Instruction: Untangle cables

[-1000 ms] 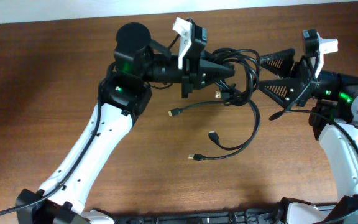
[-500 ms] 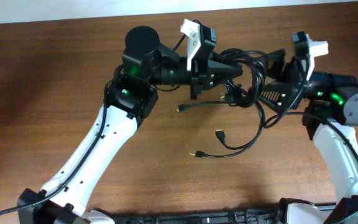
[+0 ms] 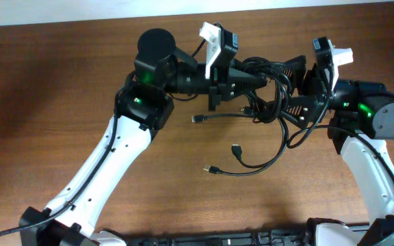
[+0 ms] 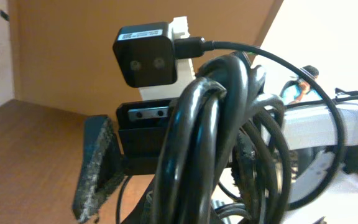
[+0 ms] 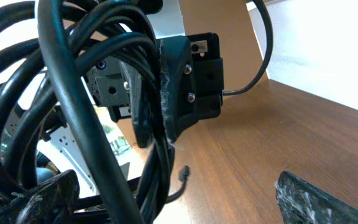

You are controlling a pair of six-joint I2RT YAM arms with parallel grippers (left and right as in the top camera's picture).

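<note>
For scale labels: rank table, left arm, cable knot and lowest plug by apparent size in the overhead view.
Largest first:
1. table
2. left arm
3. cable knot
4. lowest plug

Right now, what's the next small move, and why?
Probably close the right claw: it stands open around strands of the cables, while the left claw is shut on the same bundle. A second grip would allow pulling apart.
</note>
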